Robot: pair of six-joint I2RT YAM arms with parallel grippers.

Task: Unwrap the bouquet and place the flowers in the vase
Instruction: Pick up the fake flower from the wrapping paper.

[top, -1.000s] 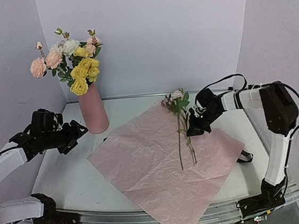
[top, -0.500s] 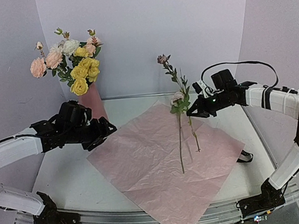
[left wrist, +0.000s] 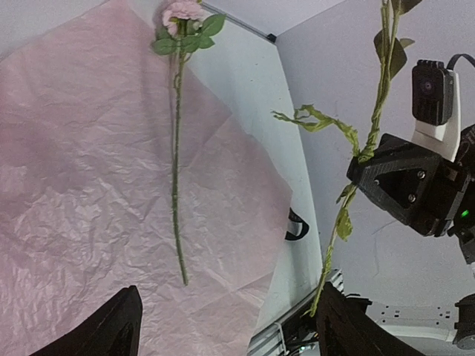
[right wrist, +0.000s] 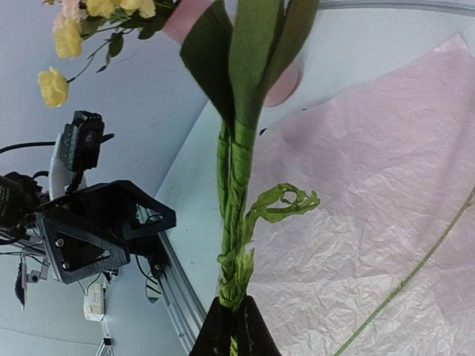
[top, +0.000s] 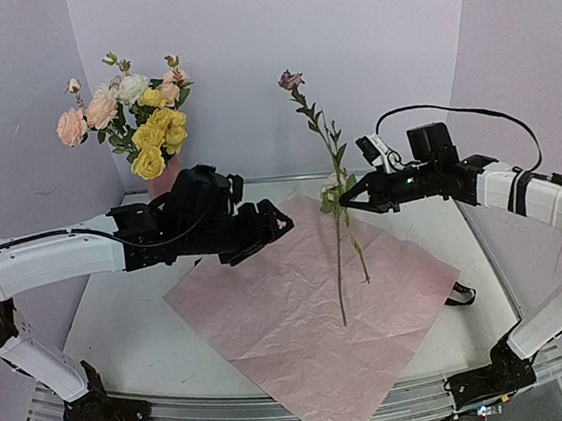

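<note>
1. The right gripper [top: 346,202] was closed on a held stem [top: 318,126]. It pinched the stem partway along its length, above the far right part of the table [top: 122,328].
2. That stem stood nearly upright and leaned a little to the left at the top. A small dark pink bud topped it, and its lower end hung free over the paper sheet [top: 292,310].
3. In the right wrist view the fingers met tightly around the twisted green stalk, and a curled leaf stuck out to one side.
4. The left gripper [top: 274,221] hung above the left part of the sheet, its jaws spread wide and holding nothing. It pointed right toward the held stem and was clear of it.
5. The vase [top: 161,186] stood at the far left of the table. The left arm hid most of it, so only its upper part showed.
6. The flowers [top: 140,115] already in it, yellow, pink and cream, fanned out above its rim.
7. One loose flower [top: 338,265] lay flat on the sheet. Its pale pink bloom pointed to the far side, just below the right gripper, and its stem ran toward the near edge.
8. The crinkled pink sheet lay open and flat, and one corner hung over the near edge of the table.
9. A black ribbon [top: 460,295] lay on the table just beside the sheet's right corner.
</note>
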